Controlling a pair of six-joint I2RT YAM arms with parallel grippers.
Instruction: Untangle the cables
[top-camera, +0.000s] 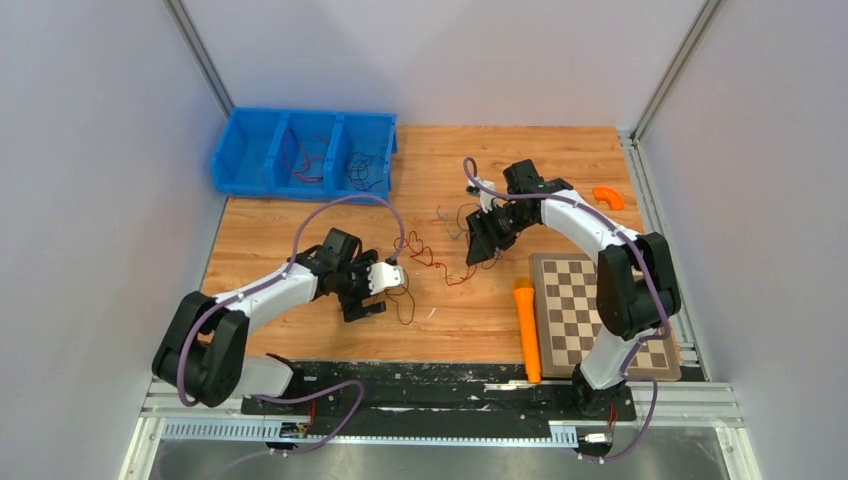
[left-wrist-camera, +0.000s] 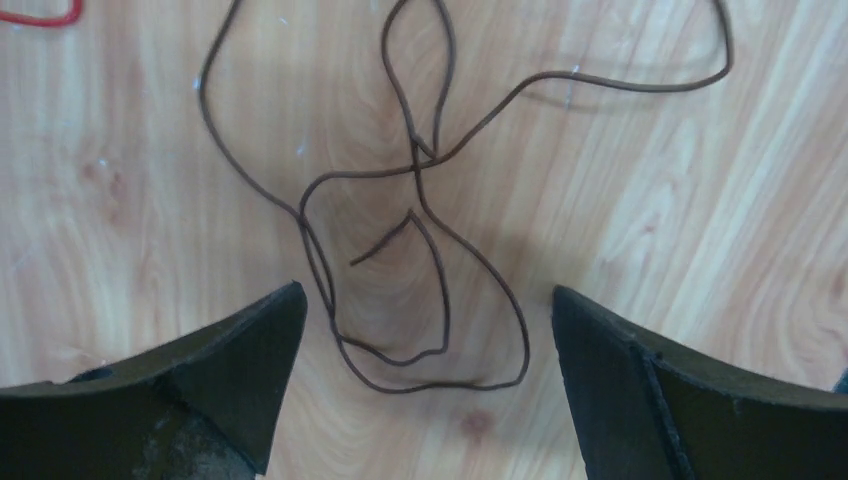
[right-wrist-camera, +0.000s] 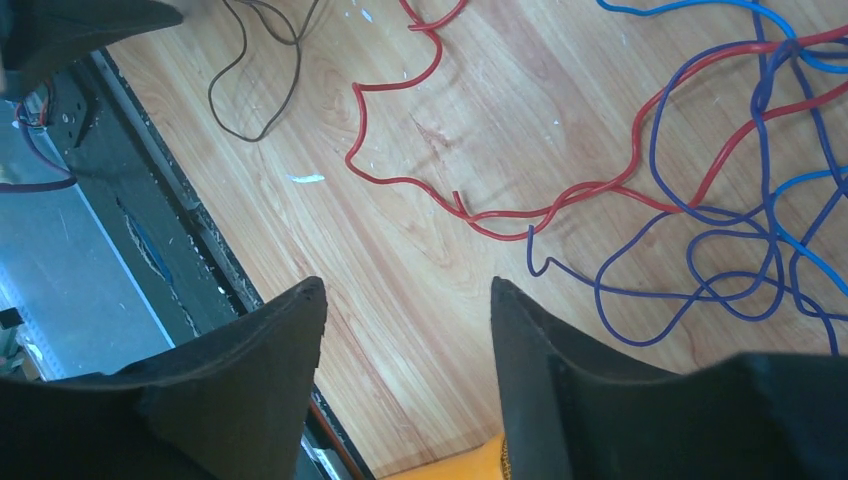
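Thin cables lie tangled on the wooden table. A red one (top-camera: 437, 262) runs between the two grippers, a brown one (top-camera: 404, 305) lies by the left gripper, and dark bluish ones (top-camera: 455, 215) lie by the right gripper. My left gripper (top-camera: 375, 287) is open and low over the brown cable (left-wrist-camera: 420, 165), whose loops lie between the fingers without touching them (left-wrist-camera: 428, 300). My right gripper (top-camera: 490, 242) is open and empty (right-wrist-camera: 408, 290) above bare wood. In the right wrist view the red cable (right-wrist-camera: 400, 181) and blue cable (right-wrist-camera: 653, 140) cross ahead of it, and the brown cable (right-wrist-camera: 255, 137) lies at top left.
A blue three-compartment bin (top-camera: 228, 150) at the back left holds more wires. A chessboard (top-camera: 580, 300), a long orange piece (top-camera: 527, 330) and a curved orange piece (top-camera: 608, 196) are on the right. The table's black front rail (right-wrist-camera: 150, 220) runs along its front edge.
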